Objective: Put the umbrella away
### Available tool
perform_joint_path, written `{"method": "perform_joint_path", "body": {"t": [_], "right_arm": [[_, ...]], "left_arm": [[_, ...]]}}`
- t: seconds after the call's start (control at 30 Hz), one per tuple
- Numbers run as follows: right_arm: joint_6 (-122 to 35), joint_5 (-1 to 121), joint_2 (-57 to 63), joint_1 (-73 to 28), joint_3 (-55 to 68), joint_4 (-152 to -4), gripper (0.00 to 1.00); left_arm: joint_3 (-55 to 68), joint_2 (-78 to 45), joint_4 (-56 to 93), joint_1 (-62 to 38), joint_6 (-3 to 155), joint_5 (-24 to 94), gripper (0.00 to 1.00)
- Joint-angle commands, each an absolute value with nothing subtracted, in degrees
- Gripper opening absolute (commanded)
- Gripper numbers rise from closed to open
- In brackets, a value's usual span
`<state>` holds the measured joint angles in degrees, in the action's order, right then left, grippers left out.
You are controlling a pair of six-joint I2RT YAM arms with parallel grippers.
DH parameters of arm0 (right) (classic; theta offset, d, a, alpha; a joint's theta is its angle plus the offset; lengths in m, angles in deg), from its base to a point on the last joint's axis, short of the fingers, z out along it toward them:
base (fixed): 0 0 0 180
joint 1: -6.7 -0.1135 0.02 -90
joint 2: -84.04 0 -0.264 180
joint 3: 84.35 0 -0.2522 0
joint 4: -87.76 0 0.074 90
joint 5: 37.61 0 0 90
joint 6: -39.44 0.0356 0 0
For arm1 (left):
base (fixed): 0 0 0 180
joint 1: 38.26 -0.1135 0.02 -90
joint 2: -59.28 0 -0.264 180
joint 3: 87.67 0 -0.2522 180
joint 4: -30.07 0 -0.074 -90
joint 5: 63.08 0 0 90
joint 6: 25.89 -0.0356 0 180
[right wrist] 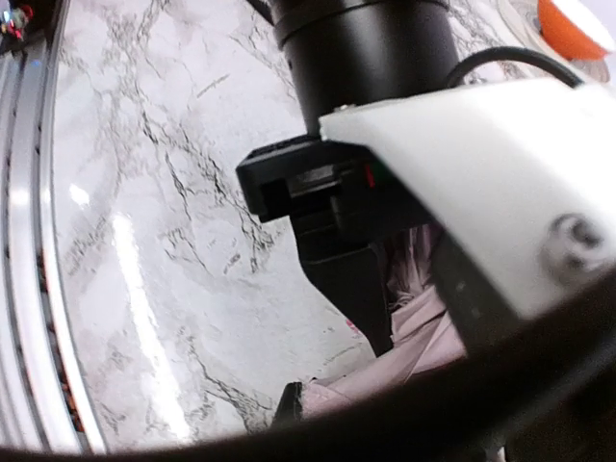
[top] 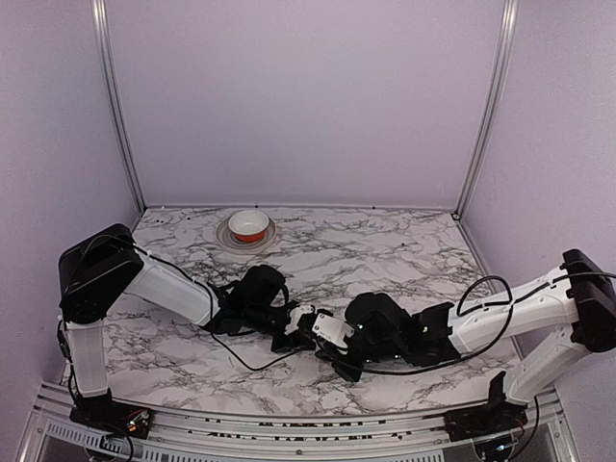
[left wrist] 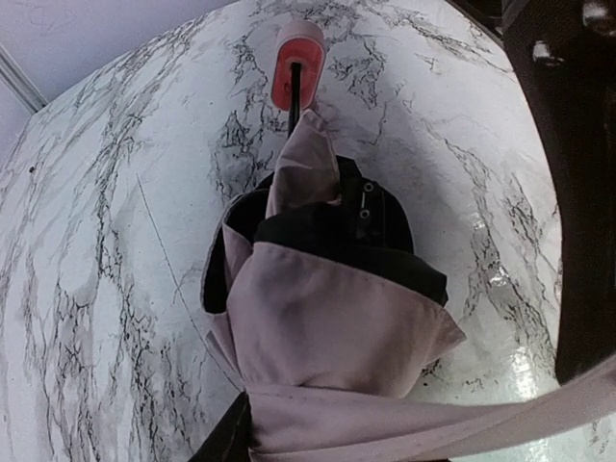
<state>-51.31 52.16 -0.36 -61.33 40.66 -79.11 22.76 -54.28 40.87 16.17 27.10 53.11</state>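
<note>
Purple walls (top: pixel 308 96) stand around the marble table (top: pixel 404 250). The left gripper (top: pixel 289 332) holds the pink umbrella (left wrist: pixel 327 318). The right gripper (top: pixel 322 346) is squeezed closed beside it.

A lab test cell: lilac walls (top: pixel 308 96), aluminium rails (top: pixel 117 106), marble-print table (top: pixel 385 241).

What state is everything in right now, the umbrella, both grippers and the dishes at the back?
umbrella: collapsed, fabric loose and bunched
left gripper: closed around the umbrella
right gripper: shut; whether it pinches fabric is hidden
bowl: upright on the plate
plate: flat on the table, at the back
</note>
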Motion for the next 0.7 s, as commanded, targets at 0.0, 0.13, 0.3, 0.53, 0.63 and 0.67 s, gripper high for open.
{"method": "perform_joint_path", "body": {"t": [0.0, 0.13, 0.3, 0.53, 0.63, 0.67], "right_arm": [[-71.62, 40.88, -0.84, -67.57, 38.38, -76.06, 0.00], [-77.32, 38.72, -1.41, -69.48, 37.33, -73.90, 0.00], [-83.38, 45.00, 0.79, -70.31, 39.17, -75.23, 0.06], [-85.25, 42.97, 2.83, -70.53, 37.99, -71.56, 0.38], [-83.46, 43.09, 7.11, -70.42, 38.24, -71.08, 0.41], [-83.02, 43.35, 9.25, -70.11, 38.92, -71.72, 0.42]], "left_arm": [[23.63, -57.87, 31.34, 13.42, 30.98, 50.41, 0.00], [23.35, -58.28, 31.34, 12.99, 30.75, 50.69, 0.00], [22.94, -58.57, 31.59, 12.89, 30.61, 50.99, 0.00], [24.51, -57.34, 32.66, 13.06, 27.27, 48.11, 0.00], [24.63, -57.37, 33.37, 13.06, 27.05, 47.79, 0.00], [24.61, -57.42, 33.62, 13.06, 27.15, 47.94, 0.00]]}}
